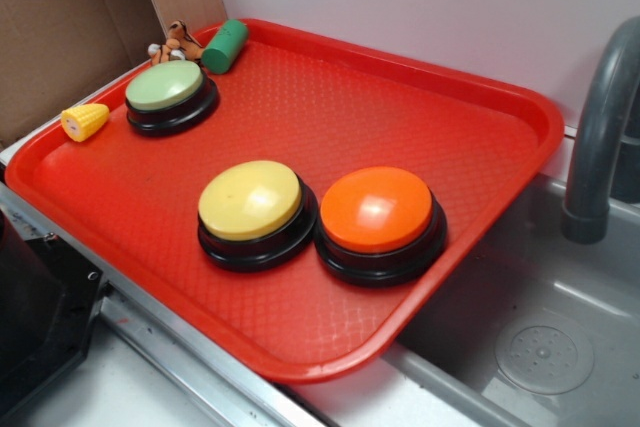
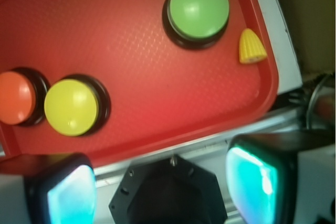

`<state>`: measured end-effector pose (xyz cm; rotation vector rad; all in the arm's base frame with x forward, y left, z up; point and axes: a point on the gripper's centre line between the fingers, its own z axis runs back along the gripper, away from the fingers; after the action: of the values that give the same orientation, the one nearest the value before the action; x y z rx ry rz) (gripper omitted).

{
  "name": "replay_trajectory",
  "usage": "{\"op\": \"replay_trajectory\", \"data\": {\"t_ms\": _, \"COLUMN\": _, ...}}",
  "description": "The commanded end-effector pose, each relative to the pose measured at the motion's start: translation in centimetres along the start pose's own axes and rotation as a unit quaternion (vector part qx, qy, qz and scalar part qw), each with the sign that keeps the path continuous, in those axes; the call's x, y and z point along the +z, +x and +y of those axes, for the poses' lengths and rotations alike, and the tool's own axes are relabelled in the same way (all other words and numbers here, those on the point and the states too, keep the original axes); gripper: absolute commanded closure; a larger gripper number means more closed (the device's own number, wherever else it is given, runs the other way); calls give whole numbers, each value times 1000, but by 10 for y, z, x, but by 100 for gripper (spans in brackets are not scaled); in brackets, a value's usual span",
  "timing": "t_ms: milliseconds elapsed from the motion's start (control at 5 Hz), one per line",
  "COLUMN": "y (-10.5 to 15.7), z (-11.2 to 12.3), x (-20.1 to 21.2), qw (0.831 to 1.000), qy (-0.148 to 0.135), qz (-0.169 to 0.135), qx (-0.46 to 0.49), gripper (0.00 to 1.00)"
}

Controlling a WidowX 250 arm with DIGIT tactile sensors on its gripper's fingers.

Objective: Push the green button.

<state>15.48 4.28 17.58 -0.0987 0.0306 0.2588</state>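
The green button point(image 1: 165, 87) is a pale sage-green dome on a black round base, at the far left of the red tray point(image 1: 470, 117). In the wrist view it point(image 2: 198, 8) sits near the top, right of centre. My gripper point(image 2: 160, 184) is open and empty. Its two teal-padded fingers point(image 2: 251, 182) stand wide apart at the bottom of the wrist view, above the tray's near edge and the metal rail, well away from the button. The gripper shows only partly in the exterior view, at the top-left corner.
A yellow button point(image 1: 250, 202) and an orange button point(image 1: 378, 212) sit side by side at the tray's front. A dark green cylinder point(image 1: 224, 46) and a small toy point(image 1: 174, 43) lie at the far corner. A toy corn point(image 1: 85, 122) lies on the tray's left rim. A sink point(image 1: 545, 347) and grey faucet point(image 1: 600, 127) stand to the right.
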Motion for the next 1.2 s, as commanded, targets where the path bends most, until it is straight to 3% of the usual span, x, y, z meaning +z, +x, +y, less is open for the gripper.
{"op": "replay_trajectory", "data": {"t_ms": 0, "y": 27, "z": 17, "x": -7, "qw": 999, "qy": 16, "qz": -27, "qx": 38, "gripper": 0}}
{"op": "replay_trajectory", "data": {"t_ms": 400, "y": 27, "z": 17, "x": -7, "qw": 999, "qy": 16, "qz": -27, "qx": 38, "gripper": 0}}
{"op": "replay_trajectory", "data": {"t_ms": 600, "y": 63, "z": 23, "x": -31, "qw": 995, "qy": 71, "qz": -34, "qx": 62, "gripper": 0}}
{"op": "replay_trajectory", "data": {"t_ms": 800, "y": 103, "z": 36, "x": -47, "qw": 991, "qy": 98, "qz": -80, "qx": 40, "gripper": 0}}
{"op": "replay_trajectory", "data": {"t_ms": 1000, "y": 117, "z": 50, "x": -73, "qw": 991, "qy": 109, "qz": -75, "qx": 24, "gripper": 0}}
